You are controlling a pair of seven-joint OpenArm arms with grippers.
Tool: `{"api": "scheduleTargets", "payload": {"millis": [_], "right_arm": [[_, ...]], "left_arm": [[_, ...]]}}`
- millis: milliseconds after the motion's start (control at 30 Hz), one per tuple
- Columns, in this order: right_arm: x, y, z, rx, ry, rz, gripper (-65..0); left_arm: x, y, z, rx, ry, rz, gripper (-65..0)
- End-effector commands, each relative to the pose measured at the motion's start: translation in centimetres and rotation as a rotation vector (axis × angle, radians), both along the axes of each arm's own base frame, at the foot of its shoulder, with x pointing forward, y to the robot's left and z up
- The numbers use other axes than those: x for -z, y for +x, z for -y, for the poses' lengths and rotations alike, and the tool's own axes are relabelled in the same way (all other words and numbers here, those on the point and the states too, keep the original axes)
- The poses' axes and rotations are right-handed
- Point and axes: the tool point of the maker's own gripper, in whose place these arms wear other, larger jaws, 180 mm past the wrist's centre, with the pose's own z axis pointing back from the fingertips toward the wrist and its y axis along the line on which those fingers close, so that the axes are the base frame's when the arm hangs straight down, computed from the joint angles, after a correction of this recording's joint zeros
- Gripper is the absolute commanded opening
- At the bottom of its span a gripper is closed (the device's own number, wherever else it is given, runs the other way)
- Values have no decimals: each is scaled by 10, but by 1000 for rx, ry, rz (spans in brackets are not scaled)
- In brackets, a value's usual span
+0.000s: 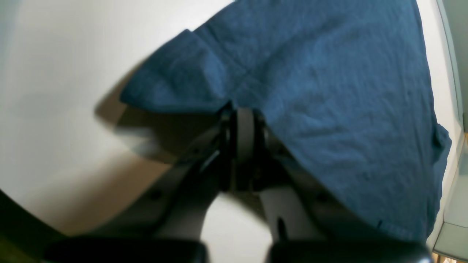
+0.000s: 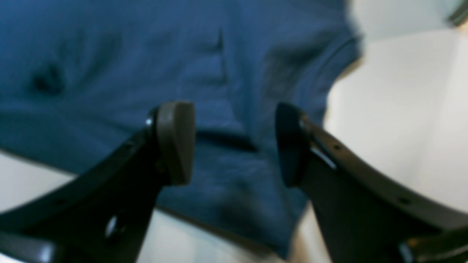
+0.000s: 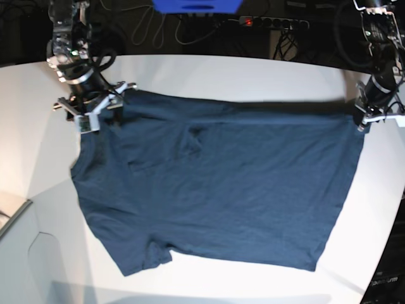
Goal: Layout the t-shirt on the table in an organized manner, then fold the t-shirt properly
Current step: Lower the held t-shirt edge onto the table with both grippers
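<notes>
The dark navy t-shirt [image 3: 215, 190] lies spread fairly flat on the white table [image 3: 209, 69], with some folds near the collar end at the left. My left gripper [image 3: 366, 114] is at the shirt's far right corner. In the left wrist view it [image 1: 243, 117] is shut on the shirt's [image 1: 329, 91] edge and holds it slightly off the table [image 1: 55, 109]. My right gripper [image 3: 93, 113] is at the shirt's far left corner. In the right wrist view it [image 2: 232, 144] is open, its fingers [image 2: 175, 142] apart just above the cloth [image 2: 109, 73].
A power strip [image 3: 272, 22] and cables lie behind the table's far edge. A blue object [image 3: 196, 5] is at the top. The table's curved edge [image 3: 387, 240] runs close to the shirt on the right. A pale flat object [image 3: 11, 212] sits at the lower left.
</notes>
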Motion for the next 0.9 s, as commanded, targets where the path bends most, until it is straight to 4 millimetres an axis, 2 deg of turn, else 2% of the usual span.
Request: {"api": "scheduleTargets", "payload": {"millis": [0, 133, 433, 533, 633, 733, 867], "right_arm": [[-7, 8, 0, -10, 2, 31, -270], [5, 16, 2, -7, 0, -2, -262], [28, 11, 9, 1, -4, -66, -279], [27, 10, 9, 1, -3, -63, -360], [25, 12, 9, 0, -3, -54, -484], [23, 13, 8, -1, -3, -46, -635], [12, 11, 8, -4, -9, -22, -650]], "left_arm": [[-13, 8, -7, 1, 23, 39, -649], [-14, 10, -6, 3, 22, 43, -649], [-14, 10, -6, 1, 24, 46, -649], [-14, 11, -7, 0, 24, 46, -649], [-15, 11, -7, 0, 24, 48, -649], [-15, 11, -7, 0, 24, 48, -649], [-14, 11, -7, 0, 24, 46, -649]]}}
